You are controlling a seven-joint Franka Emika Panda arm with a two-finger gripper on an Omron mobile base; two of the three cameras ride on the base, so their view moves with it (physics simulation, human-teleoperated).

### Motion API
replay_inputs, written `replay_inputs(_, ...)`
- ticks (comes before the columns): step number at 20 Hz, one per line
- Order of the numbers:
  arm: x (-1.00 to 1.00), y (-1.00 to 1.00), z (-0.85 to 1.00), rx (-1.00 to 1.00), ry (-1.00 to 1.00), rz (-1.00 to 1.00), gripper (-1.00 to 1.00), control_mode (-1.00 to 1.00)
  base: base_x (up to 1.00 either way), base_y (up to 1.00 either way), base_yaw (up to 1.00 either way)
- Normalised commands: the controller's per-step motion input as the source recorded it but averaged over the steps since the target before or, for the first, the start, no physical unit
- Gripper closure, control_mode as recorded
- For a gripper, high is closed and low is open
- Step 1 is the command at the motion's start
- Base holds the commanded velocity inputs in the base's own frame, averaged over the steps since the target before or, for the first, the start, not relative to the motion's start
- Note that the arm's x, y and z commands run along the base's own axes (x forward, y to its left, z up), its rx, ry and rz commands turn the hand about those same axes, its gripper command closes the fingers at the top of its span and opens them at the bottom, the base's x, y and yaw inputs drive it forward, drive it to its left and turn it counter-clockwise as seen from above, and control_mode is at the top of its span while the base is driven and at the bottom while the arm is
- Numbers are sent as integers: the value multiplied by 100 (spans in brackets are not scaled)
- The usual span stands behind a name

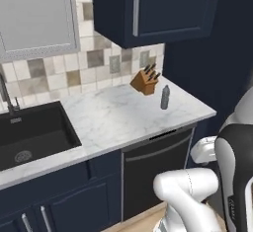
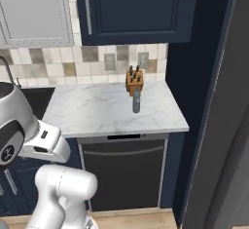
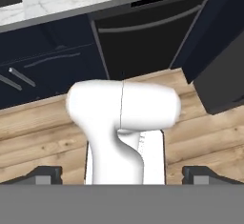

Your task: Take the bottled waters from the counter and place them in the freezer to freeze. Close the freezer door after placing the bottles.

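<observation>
Bottle stands on counter, well apart from open end effector.

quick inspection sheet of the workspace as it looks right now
surface: white marble counter, mostly bare
job's things: one bottled water upright near the counter's right end, in front of the knife block; freezer interior not seen
clutter: wooden knife block by the backsplash
claw: open, fingertips wide apart, holding nothing, aimed at the wood floor
cables: nothing seen
surroundings: black sink, black dishwasher, navy cabinets
</observation>
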Motion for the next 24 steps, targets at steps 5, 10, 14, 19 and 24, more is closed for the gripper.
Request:
replay_inputs(5,0,0,0,0,0,0,-100,100,49,46,-2)
replay_inputs(10,0,0,0,0,0,0,-100,100,51,42,-1)
replay_inputs(14,0,0,0,0,0,0,-100,100,44,46,0)
replay_inputs(19,0,0,0,0,0,0,-100,100,37,45,0)
replay_inputs(24,0,0,0,0,0,0,-100,100,31,41,0)
